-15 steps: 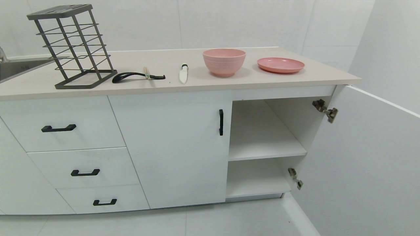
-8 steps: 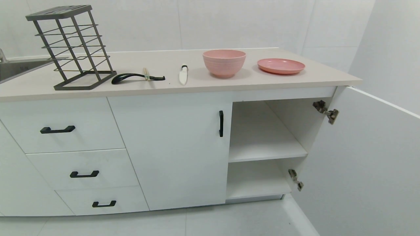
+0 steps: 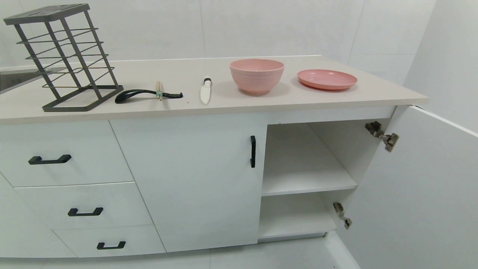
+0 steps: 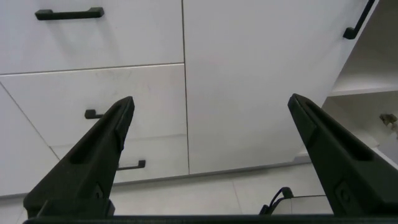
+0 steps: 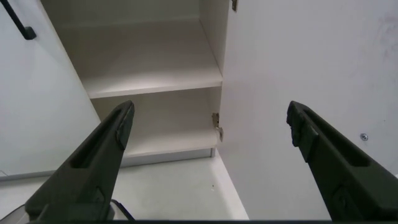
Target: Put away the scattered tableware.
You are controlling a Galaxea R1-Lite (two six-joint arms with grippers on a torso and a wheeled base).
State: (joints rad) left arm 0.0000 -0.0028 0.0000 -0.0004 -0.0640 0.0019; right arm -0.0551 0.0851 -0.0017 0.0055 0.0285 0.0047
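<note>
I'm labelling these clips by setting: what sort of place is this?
Probably a kitchen: a countertop with a sink at its left end, a pink bowl, pink plate and knife on it, and white drawers and an open cupboard below.

Bowl [image 3: 256,74] and plate [image 3: 326,79]: matt pink plastic, bowl finely ribbed outside. Countertop [image 3: 179,73]: smooth matt beige (laminate, by the look). Rack [image 3: 46,14]: dark matt-coated metal. Ladle [image 3: 124,98]: glossy black. Knife [image 3: 205,95]: smooth white plastic. Cabinet fronts [image 3: 186,175]: smooth white, slight sheen. Handle [image 3: 253,151]: matt black. Hinges [image 3: 384,136]: bare metal. Wall tiles [image 3: 261,26]: glossy.
</note>
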